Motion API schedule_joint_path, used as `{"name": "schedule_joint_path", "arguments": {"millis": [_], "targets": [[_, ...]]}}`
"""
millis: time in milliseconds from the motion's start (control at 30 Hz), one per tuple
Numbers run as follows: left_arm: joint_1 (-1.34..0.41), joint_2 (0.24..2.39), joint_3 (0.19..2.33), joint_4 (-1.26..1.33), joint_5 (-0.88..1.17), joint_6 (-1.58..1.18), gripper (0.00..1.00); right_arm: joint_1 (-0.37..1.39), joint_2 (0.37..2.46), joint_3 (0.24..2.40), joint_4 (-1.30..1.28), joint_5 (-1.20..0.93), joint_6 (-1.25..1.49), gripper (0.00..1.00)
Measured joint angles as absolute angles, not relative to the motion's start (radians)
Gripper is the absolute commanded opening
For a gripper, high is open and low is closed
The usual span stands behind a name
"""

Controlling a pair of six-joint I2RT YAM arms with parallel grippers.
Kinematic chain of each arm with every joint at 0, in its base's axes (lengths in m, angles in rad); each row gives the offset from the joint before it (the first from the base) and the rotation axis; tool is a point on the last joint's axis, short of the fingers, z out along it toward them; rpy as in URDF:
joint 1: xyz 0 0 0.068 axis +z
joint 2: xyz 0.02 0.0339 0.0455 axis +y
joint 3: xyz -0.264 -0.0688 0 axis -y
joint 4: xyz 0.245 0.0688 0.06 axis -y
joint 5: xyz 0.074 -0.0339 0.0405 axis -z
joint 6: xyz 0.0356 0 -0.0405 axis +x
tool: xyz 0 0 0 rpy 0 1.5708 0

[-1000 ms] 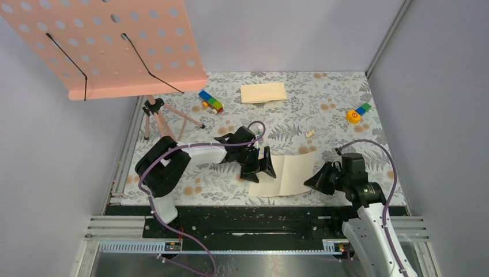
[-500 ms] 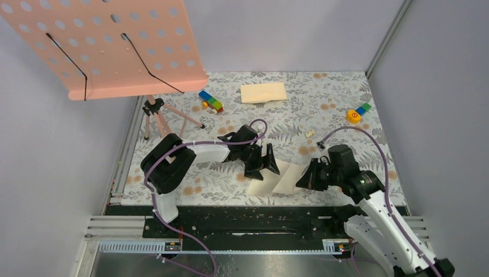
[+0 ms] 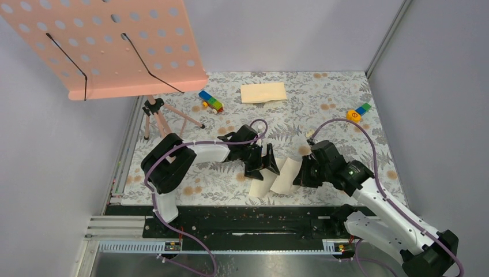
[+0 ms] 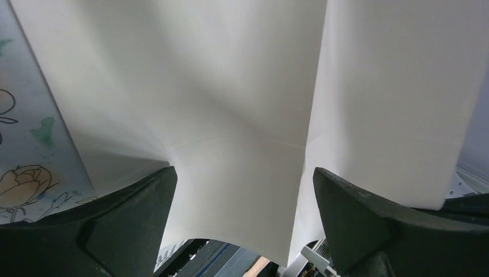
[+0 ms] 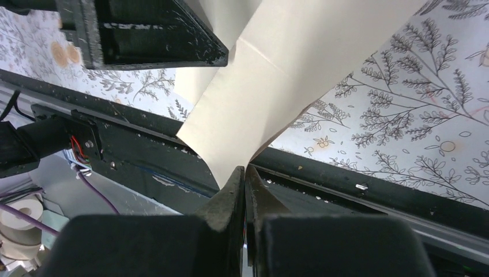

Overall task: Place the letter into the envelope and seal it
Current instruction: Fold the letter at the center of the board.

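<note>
Right jaws: clamping together on pale cream paper letter (image 5: 277,57) by its corner.
Left jaws: hovering apart above it.
Risk: thin pinch slipping, skewing the fold.

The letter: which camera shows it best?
The top external view: only there can you see the overall shape of the letter, bent at its crease. The left wrist view shows just pale paper filling the frame. The right wrist view shows one corner pinched in the shut right pincer.
</note>
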State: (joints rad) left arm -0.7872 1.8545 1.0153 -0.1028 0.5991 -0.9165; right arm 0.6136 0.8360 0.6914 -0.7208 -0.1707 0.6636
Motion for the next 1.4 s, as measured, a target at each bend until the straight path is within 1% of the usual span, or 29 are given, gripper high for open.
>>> {"name": "schedule_joint_path", "arguments": {"millis": [200, 700, 967, 1067, 1233, 1400], "targets": [[-0.787, 1.874, 1.035, -0.108, 0.615, -0.912, 0.92, 0.618, 0.786, 0.725, -0.736, -0.120, 0.664, 0.00], [-0.813, 1.922, 1.110, -0.166, 0.639, -0.844, 0.92, 0.643, 0.799, 0.752, -0.721, -0.096, 0.664, 0.00], [-0.819, 1.922, 1.114, -0.167, 0.642, -0.835, 0.93, 0.645, 0.793, 0.751, -0.721, -0.090, 0.679, 0.00], [-0.819, 1.918, 1.088, -0.107, 0.668, -0.854, 0.92, 0.645, 0.787, 0.746, -0.720, -0.090, 0.685, 0.00], [-0.818, 1.908, 0.984, 0.084, 0.741, -0.967, 0.90, 0.645, 0.776, 0.721, -0.712, -0.088, 0.698, 0.00], [-0.818, 1.905, 0.912, 0.241, 0.786, -1.083, 0.84, 0.646, 0.761, 0.662, -0.670, -0.089, 0.725, 0.00]]}}
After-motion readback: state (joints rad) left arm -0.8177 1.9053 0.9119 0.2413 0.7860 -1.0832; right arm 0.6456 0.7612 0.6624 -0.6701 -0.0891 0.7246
